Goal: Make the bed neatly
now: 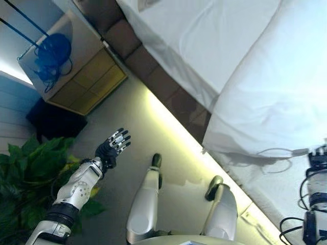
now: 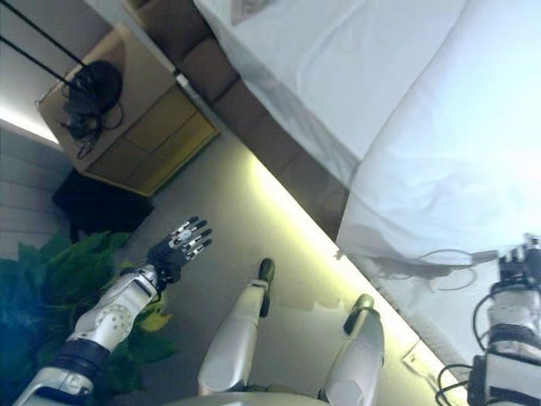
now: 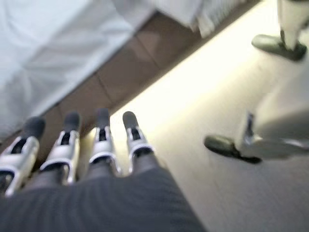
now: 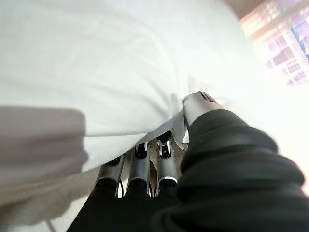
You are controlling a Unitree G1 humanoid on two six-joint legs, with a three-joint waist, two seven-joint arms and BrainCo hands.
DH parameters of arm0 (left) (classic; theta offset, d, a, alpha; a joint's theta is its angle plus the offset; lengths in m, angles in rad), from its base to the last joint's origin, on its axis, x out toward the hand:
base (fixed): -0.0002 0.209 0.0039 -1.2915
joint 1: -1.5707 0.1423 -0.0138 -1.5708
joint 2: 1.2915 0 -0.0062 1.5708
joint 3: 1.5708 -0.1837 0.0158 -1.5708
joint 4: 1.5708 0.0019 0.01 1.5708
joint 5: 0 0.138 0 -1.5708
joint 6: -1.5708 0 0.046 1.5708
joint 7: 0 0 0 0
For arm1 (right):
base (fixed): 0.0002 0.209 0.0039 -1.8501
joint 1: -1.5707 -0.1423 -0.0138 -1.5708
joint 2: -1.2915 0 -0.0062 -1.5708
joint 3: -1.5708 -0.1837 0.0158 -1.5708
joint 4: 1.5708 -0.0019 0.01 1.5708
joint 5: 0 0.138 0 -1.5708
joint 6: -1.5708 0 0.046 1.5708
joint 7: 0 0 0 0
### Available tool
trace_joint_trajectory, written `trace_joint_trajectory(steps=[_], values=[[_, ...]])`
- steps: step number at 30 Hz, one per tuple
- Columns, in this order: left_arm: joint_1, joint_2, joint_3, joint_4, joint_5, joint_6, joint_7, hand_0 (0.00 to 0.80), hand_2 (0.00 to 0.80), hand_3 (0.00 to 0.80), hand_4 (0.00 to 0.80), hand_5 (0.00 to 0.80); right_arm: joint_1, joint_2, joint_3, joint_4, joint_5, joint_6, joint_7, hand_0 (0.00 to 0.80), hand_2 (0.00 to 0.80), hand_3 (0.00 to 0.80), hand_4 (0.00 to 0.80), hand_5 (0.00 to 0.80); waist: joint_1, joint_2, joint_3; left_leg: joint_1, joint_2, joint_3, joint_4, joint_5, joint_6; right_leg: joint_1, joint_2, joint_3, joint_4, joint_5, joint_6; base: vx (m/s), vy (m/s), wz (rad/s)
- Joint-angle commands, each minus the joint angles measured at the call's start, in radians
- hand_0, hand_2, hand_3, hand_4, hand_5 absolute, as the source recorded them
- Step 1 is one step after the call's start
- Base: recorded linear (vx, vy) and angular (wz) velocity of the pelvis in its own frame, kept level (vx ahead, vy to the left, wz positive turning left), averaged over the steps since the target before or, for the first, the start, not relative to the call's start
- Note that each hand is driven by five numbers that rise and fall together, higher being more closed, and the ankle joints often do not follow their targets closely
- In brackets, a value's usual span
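Observation:
The bed's white duvet (image 1: 276,92) lies bunched on the right, its lower edge hanging over the brown bed frame (image 1: 163,84). A flatter white sheet (image 1: 199,41) covers the mattress further up. My right hand (image 1: 318,155) is at the duvet's edge by the right border. In the right wrist view my right hand (image 4: 199,102) pinches a fold of the duvet (image 4: 96,58) between thumb and curled fingers. My left hand (image 1: 113,145) hovers over the floor beside the bed with straight fingers (image 3: 104,140), holding nothing.
A wooden nightstand (image 1: 76,66) with a tangle of cable on top stands at the upper left. A green plant (image 1: 25,168) grows at the lower left, close to my left arm. A lit strip runs along the floor under the bed frame.

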Motion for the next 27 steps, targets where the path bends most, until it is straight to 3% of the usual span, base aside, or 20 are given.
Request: trace_joint_trajectory(steps=[1,7,13,23,27], values=[[-0.031,-0.028,-0.012,0.015,0.063,-0.027,0.037,0.0,0.0,0.0,0.0,0.0,-0.03,0.06,0.106,-0.163,-0.075,-0.053,-0.018,0.8,0.8,0.8,0.8,0.8,0.03,-0.033,-0.07,0.102,0.036,-0.018,-0.098,0.027,0.029,0.069,-0.033,0.047,-0.263,0.279,0.065,0.177,0.014,0.06],[-0.017,-0.08,-0.046,0.009,0.166,0.047,0.042,0.0,0.0,0.0,0.0,0.0,-0.011,0.167,0.264,-0.345,-0.211,-0.048,-0.144,0.8,0.8,0.8,0.8,0.8,0.051,-0.06,-0.127,0.247,0.046,-0.024,-0.192,0.039,0.032,0.238,-0.026,-0.001,-0.369,0.308,0.071,0.176,-0.003,0.12],[0.025,-0.135,-0.129,0.058,0.261,0.124,0.003,0.0,0.0,0.0,0.0,0.0,0.056,0.239,0.369,-0.518,-0.36,0.045,-0.231,0.8,0.8,0.8,0.8,0.8,0.036,-0.062,-0.207,0.395,0.081,0.007,-0.262,0.032,0.025,0.376,-0.013,-0.019,-0.428,0.281,0.084,0.262,0.041,0.11],[0.01,-0.214,-0.277,0.039,0.197,0.244,-0.027,0.0,0.0,0.0,0.0,0.0,0.158,0.346,0.46,-0.634,-0.404,0.047,-0.291,0.8,0.8,0.8,0.8,0.8,-0.009,-0.07,-0.243,0.493,0.111,0.056,-0.279,0.012,0.021,0.45,-0.007,-0.011,-0.462,0.275,0.102,0.127,-0.014,0.02],[-0.002,-0.237,-0.329,0.017,0.123,0.263,0.025,0.0,0.0,0.0,0.0,0.0,0.158,0.365,0.5,-0.634,-0.43,0.04,-0.283,0.8,0.8,0.8,0.8,0.8,-0.015,-0.072,-0.238,0.502,0.121,0.062,-0.269,0.004,0.018,0.454,-0.006,-0.009,-0.467,0.282,0.102,0.035,-0.047,-0.03]])
